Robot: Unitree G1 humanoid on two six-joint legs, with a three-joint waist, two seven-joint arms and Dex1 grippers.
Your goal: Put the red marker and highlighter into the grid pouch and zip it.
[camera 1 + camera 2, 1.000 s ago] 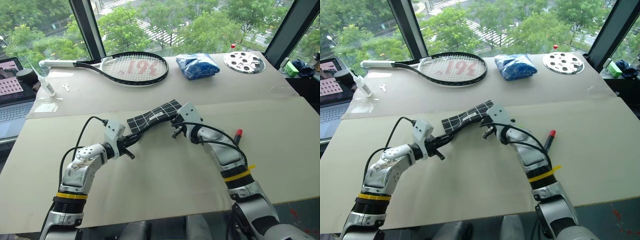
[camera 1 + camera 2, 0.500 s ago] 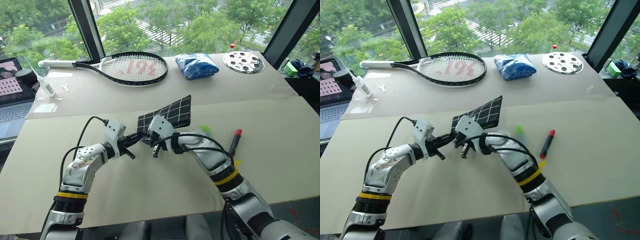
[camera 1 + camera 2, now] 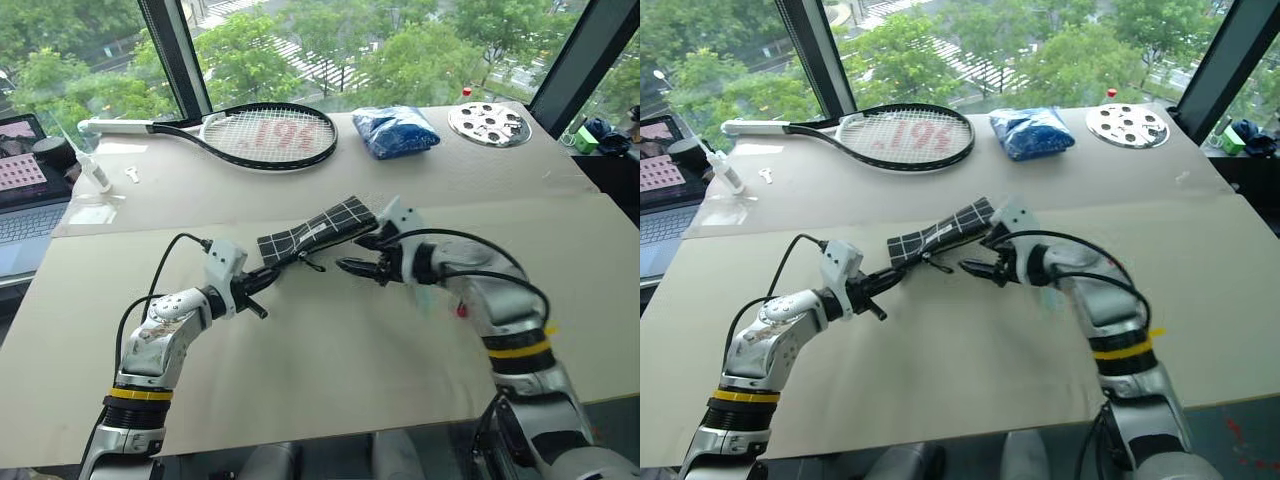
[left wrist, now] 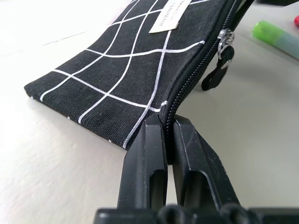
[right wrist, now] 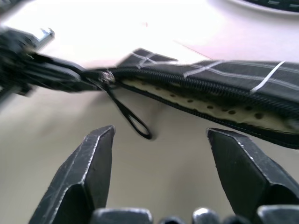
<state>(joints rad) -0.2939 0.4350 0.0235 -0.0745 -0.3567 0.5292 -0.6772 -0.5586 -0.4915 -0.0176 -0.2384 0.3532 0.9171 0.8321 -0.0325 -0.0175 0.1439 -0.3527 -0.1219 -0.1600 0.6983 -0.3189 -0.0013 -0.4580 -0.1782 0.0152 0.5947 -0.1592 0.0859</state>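
Grid pouch (image 3: 318, 231) hangs raised above the table (image 3: 330, 360) between my two arms, one end pinched tight in my left gripper (image 4: 168, 140), whose fingers are closed right on the seam where the zipper begins. Its mouth stands unzipped along most of its length, and in my right wrist view I can look into the pale lining; the pull cord (image 5: 131, 119) dangles from the slider near my left fingers. My right gripper (image 3: 362, 254) is spread wide and empty, hovering just beside the open edge and aimed toward that cord. I see a green highlighter (image 4: 276, 37) lying on the table beyond the pouch in my left wrist view, so I judge it is not yet inside. A blurred speck of red by my right forearm may be the marker, but I cannot be sure of it. By my reckoning only the opening is done: both pens remain to be loaded, then the zipper closed
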